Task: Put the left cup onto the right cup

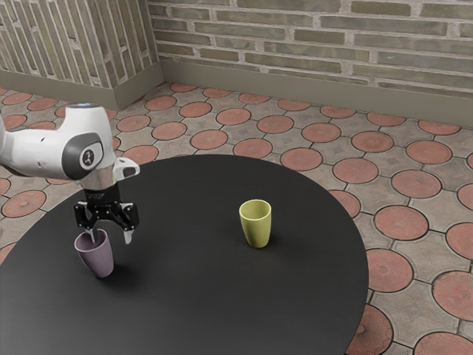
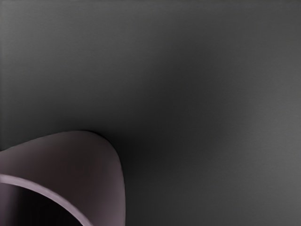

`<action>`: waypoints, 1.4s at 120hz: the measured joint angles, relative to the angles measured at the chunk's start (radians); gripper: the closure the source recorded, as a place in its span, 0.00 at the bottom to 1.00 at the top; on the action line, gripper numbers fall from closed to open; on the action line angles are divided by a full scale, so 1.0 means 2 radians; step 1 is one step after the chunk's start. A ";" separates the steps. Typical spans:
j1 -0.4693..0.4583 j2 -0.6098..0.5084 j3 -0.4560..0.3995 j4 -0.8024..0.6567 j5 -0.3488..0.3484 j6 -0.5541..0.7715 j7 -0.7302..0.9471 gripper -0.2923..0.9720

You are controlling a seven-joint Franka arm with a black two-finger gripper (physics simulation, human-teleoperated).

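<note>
Here the hand point(image 1: 109, 237) hangs open over the purple cup point(image 1: 96, 259), one finger dipped inside its rim and the other just outside its wall. The cup stands upright on the black tabletop point(image 1: 192, 296) toward the exterior view's left; its rim point(image 2: 70, 165) sits close under the wrist camera. The yellow-green cup point(image 1: 255, 224) stands upright, well apart toward the exterior view's right.

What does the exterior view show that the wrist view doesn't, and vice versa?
Exterior view: the arm, the open gripper spread over the rim of the purple cup, and the yellow-green cup standing apart toward that view's right, plus the tiled floor and brick wall. Wrist view: a close look at the purple cup's rim and dark inside. Both: the purple cup and the black table.
</note>
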 joint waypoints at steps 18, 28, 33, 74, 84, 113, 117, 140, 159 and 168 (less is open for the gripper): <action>-0.001 0.003 0.003 0.000 0.000 0.002 0.000 0.33; -0.001 0.005 0.004 0.000 -0.001 0.002 0.000 0.36; -0.001 0.006 0.004 0.001 -0.001 0.003 0.000 0.37; 0.000 0.012 0.007 0.002 -0.005 0.004 -0.001 0.51; 0.001 0.013 0.007 0.002 -0.007 0.005 -0.001 0.54; 0.003 0.014 0.010 0.002 -0.012 0.006 -0.001 0.65; 0.003 0.014 0.011 0.002 -0.013 0.006 -0.001 0.66; 0.003 0.014 0.011 0.002 -0.013 0.007 -0.002 0.75; 0.004 0.014 0.012 0.002 -0.013 0.007 -0.002 0.80; 0.004 0.015 0.012 0.002 -0.013 0.008 -0.002 0.82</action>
